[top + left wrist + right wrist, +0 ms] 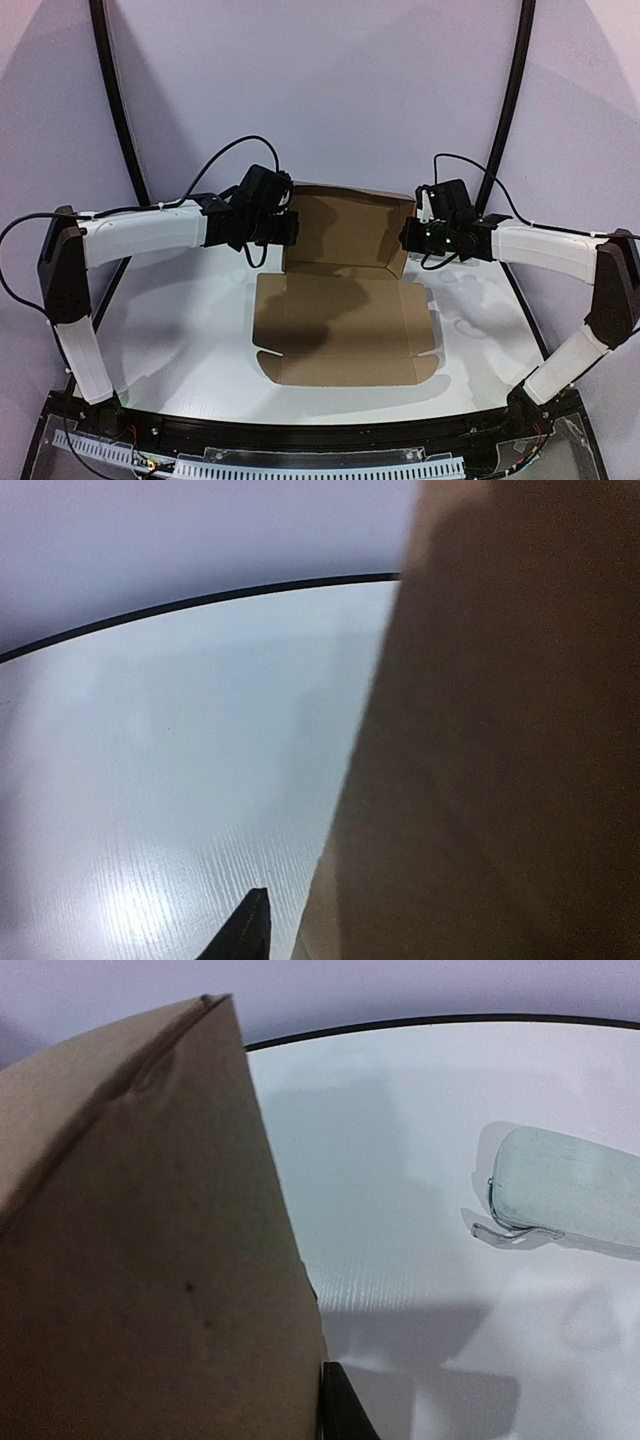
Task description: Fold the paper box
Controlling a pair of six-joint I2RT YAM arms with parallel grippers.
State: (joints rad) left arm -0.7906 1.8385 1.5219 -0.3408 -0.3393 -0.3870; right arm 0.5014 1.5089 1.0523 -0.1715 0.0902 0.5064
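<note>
The paper box (340,325) is a brown die-cut cardboard sheet lying partly folded mid-table. Its rear panel (350,230) stands upright between my two grippers. My left gripper (283,228) is at the panel's left edge. In the left wrist view the cardboard (500,780) fills the right side and one dark fingertip (245,930) stands a little apart from it; the other finger is hidden. My right gripper (412,236) is at the panel's right edge. In the right wrist view one dark finger (345,1410) presses against the cardboard (150,1260); the other finger is hidden behind it.
A small pale green pouch (570,1195) lies on the white table (180,320) to the right of the right gripper. The table's black curved rim (200,602) runs behind the box. Both arms reach inward from the table's sides.
</note>
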